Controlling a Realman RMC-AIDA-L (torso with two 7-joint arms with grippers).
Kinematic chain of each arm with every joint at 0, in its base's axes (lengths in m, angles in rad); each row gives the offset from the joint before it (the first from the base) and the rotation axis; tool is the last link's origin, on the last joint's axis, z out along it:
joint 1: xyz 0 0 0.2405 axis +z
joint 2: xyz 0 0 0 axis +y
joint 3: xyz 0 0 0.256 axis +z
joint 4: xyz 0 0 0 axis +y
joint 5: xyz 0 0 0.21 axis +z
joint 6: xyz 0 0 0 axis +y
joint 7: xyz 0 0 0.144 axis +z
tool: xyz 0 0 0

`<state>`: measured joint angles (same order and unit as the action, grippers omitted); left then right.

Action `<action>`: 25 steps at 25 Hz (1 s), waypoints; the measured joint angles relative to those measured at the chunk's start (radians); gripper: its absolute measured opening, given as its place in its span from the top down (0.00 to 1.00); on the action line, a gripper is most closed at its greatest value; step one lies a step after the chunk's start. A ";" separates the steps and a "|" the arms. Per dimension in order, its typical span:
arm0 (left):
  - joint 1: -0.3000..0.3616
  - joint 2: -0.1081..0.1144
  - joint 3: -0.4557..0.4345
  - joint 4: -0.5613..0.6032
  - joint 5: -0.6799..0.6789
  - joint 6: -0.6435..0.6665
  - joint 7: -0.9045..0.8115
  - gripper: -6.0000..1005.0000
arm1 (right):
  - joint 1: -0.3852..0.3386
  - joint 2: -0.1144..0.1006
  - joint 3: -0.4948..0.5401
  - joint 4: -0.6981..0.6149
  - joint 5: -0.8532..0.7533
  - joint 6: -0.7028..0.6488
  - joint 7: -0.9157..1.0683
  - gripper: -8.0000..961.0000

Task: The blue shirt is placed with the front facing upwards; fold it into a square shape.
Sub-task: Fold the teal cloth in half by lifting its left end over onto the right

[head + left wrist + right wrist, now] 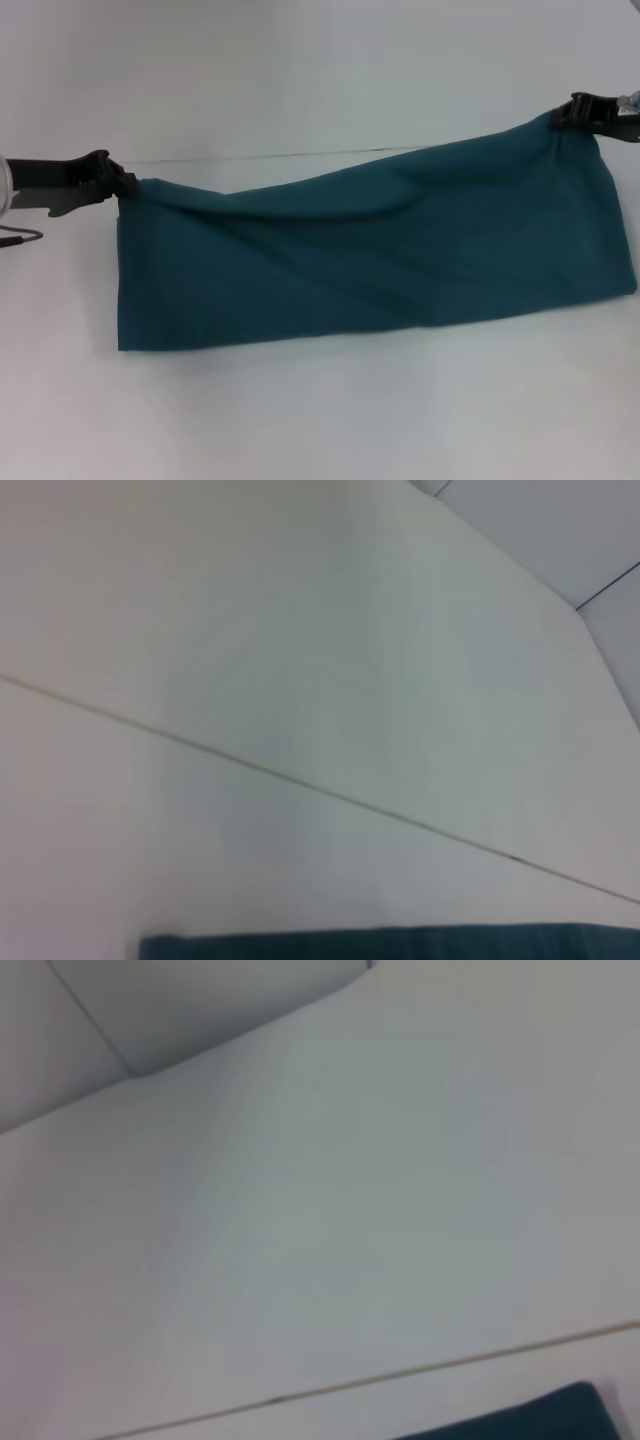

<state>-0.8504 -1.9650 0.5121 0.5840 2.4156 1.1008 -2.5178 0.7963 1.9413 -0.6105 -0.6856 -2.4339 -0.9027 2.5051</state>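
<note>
The left claw (118, 182) sits at the middle left of the head frame, pinched closed on the upper left corner of the blue shirt (380, 255); the right claw (570, 110) is at the upper right, likewise clamped on the shirt's upper right corner. Between them the shirt hangs as a long folded band, its top edge sagging from the higher right corner down to the left one, while its lower edge appears to rest on the white counter (320, 420) across the middle of the frame. No lettering shows on the face turned this way. In each wrist view only a sliver of teal cloth shows at the bottom edge, with the counter's seam line (300, 780) crossing behind. The cloth looks light, limp and soft: it droops and creases diagonally wherever unsupported, so it should be held by its corners or folded edges, kept taut between both claws, and laid down evenly to avoid bunching.
</note>
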 joint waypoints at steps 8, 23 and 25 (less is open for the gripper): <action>-0.031 -0.007 0.015 -0.043 0.005 -0.090 0.003 0.96 | 0.026 0.009 -0.071 0.049 -0.006 0.100 -0.004 0.91; -0.040 -0.017 0.021 -0.062 0.004 -0.182 0.017 0.96 | 0.042 0.010 -0.117 0.104 -0.008 0.200 -0.003 0.91; -0.041 -0.018 0.031 -0.066 0.002 -0.190 0.017 0.96 | 0.044 0.010 -0.120 0.109 -0.008 0.206 -0.003 0.91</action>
<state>-0.8917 -1.9834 0.5428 0.5178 2.4172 0.9107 -2.5004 0.8399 1.9509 -0.7309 -0.5764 -2.4424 -0.6962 2.5020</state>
